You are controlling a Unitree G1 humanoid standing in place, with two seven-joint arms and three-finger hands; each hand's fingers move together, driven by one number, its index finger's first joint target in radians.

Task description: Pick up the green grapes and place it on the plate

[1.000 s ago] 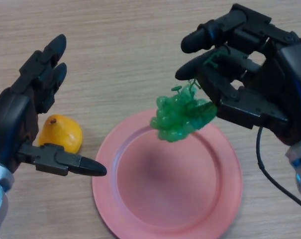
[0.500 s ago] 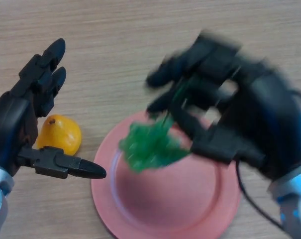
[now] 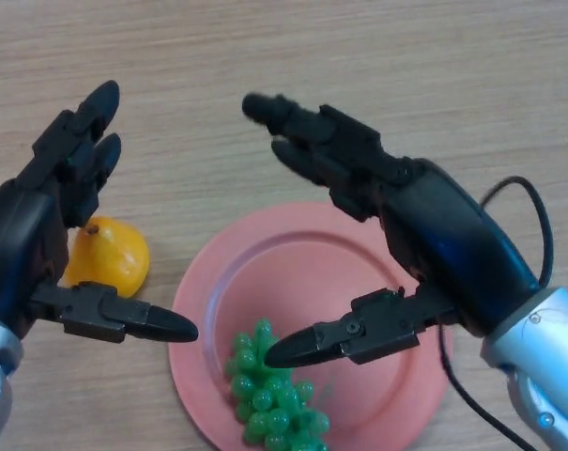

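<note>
I'll take the plate [image 3: 406, 282] as my landmark and read across from its left. Well to the left of the plate I have my left hand [image 3: 39, 225] hovering over the desk [image 3: 265, 56], fingers straight and relaxed, thumb reaching toward the plate's left rim; it holds nothing. Tucked partly under that hand, just beside the plate's left edge but not touching it as far as I can see, sits an orange fruit [image 3: 110, 258] on the desk.

On the plate itself, in its near-left part, lie the green grapes [image 3: 274, 399]. The bunch rests on the pink surface close to the near rim, and its lower end runs out of view, so I cannot say whether it overhangs the rim.

Above the plate's middle and right side is my right hand [image 3: 424, 235]. Its fingers are stretched out toward the far-left beyond the plate's rim, and its thumb points left just above the grapes, close to the bunch yet apart from it. The hand is open and grips nothing.

I judge that the release is made and the grapes are on the plate, so the placing looks done. My next move, I judge, is to lift the right hand straight up and clear toward the right, keeping the thumb from brushing the bunch.
</note>
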